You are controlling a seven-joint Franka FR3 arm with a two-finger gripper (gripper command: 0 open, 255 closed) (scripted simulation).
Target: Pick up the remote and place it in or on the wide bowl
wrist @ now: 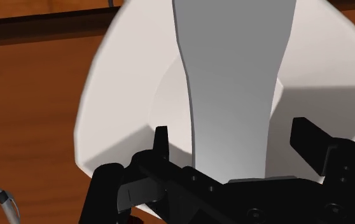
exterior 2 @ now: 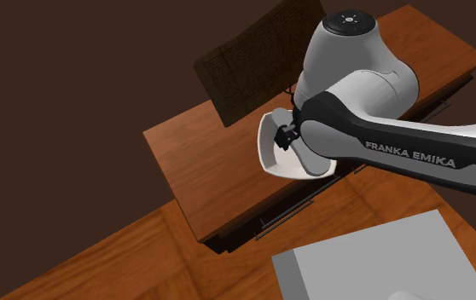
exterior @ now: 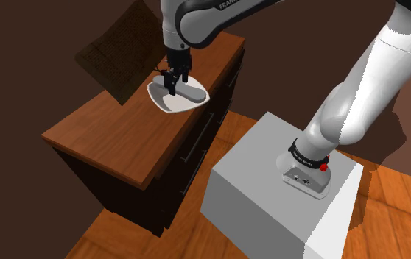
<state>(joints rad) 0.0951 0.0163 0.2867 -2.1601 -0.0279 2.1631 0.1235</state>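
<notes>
the claw (wrist: 233,135) hangs open over the white wide bowl (wrist: 122,102) on the wooden counter (wrist: 30,114); the grey remote (wrist: 233,70) lies in the bowl, between the spread fingers, touching neither.

The white arm (exterior: 366,81) is raised from the lower right of the shoulder view and bent over to the upper middle, where the black gripper (exterior: 175,79) is pointed downward, its fingers (wrist: 162,139) set apart.
</notes>
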